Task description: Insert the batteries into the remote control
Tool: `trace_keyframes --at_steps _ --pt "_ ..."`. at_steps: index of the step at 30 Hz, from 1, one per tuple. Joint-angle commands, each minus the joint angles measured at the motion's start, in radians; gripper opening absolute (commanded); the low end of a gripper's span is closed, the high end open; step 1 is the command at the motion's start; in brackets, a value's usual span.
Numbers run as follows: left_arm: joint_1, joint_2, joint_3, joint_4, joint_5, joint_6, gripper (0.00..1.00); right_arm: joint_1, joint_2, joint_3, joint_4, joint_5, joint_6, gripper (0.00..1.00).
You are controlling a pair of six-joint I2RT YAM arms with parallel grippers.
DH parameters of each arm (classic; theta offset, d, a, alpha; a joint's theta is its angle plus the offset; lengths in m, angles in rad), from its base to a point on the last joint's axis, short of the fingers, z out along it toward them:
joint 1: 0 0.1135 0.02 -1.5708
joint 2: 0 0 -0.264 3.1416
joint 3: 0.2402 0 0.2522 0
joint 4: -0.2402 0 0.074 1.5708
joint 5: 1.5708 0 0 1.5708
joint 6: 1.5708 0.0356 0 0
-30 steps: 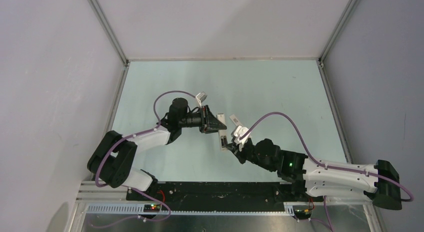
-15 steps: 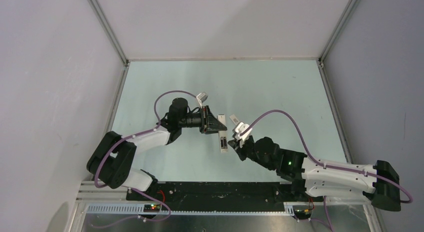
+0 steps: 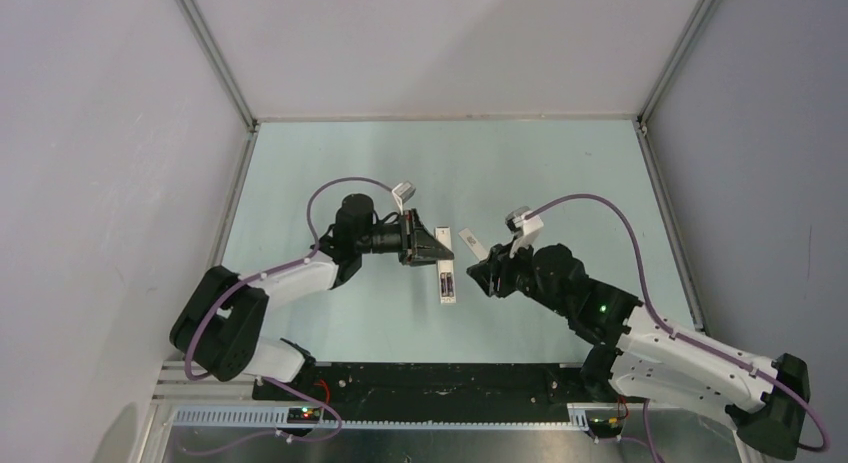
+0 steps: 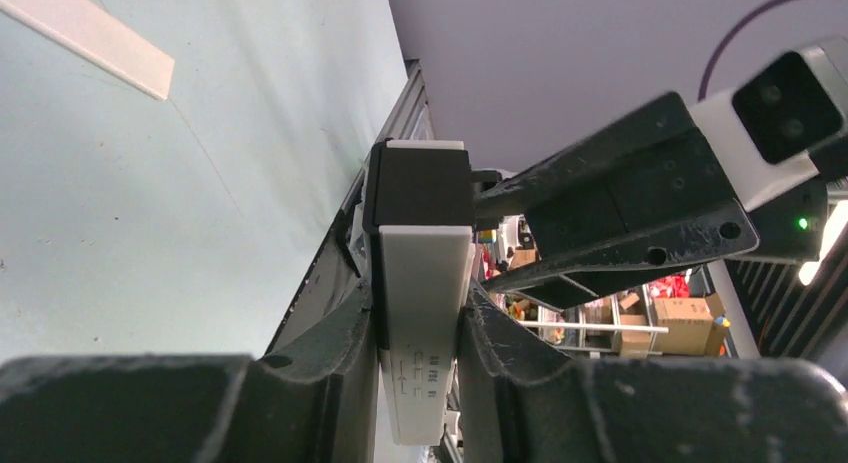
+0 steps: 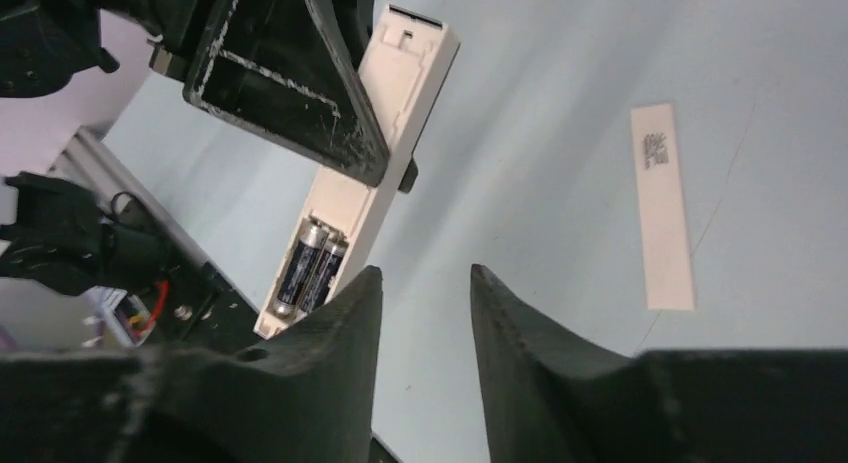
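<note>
The white remote control is held above the table, with my left gripper shut on its middle. In the left wrist view its body is pinched between both pads, the dark end section pointing away. The right wrist view shows the remote with its back compartment uncovered and two dark batteries lying side by side inside. My right gripper is open with nothing between its fingers, just right of the remote's battery end.
A flat white cover strip lies on the pale green table right of the remote, also visible as cover strip. The black base rail runs along the near edge. Grey walls enclose the table on three sides.
My right gripper was shut at the remote's battery end; it has opened and pulled back to the right. The left gripper and remote have not moved.
</note>
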Motion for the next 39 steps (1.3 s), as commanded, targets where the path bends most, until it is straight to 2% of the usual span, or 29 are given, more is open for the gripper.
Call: trace_keyframes --at_steps 1,5,10,18,25,39 --pt "-0.004 -0.06 0.057 0.033 0.051 0.04 0.0 -0.05 -0.026 0.048 -0.059 -0.253 0.131 0.49" --pt "-0.004 -0.086 0.064 0.033 0.067 0.058 0.0 -0.062 -0.021 0.048 -0.01 -0.393 0.152 0.59" --pt "-0.005 -0.112 0.075 0.033 0.088 0.069 0.0 -0.076 0.035 0.048 0.022 -0.526 0.178 0.63" --pt "-0.004 -0.146 0.08 0.033 0.119 0.086 0.0 -0.081 0.059 0.048 0.069 -0.534 0.198 0.57" --pt "-0.005 -0.149 0.076 0.032 0.127 0.093 0.0 -0.106 0.07 0.048 0.113 -0.569 0.235 0.57" --pt "-0.006 -0.143 0.069 0.032 0.135 0.089 0.0 -0.118 0.147 0.048 0.129 -0.518 0.277 0.41"
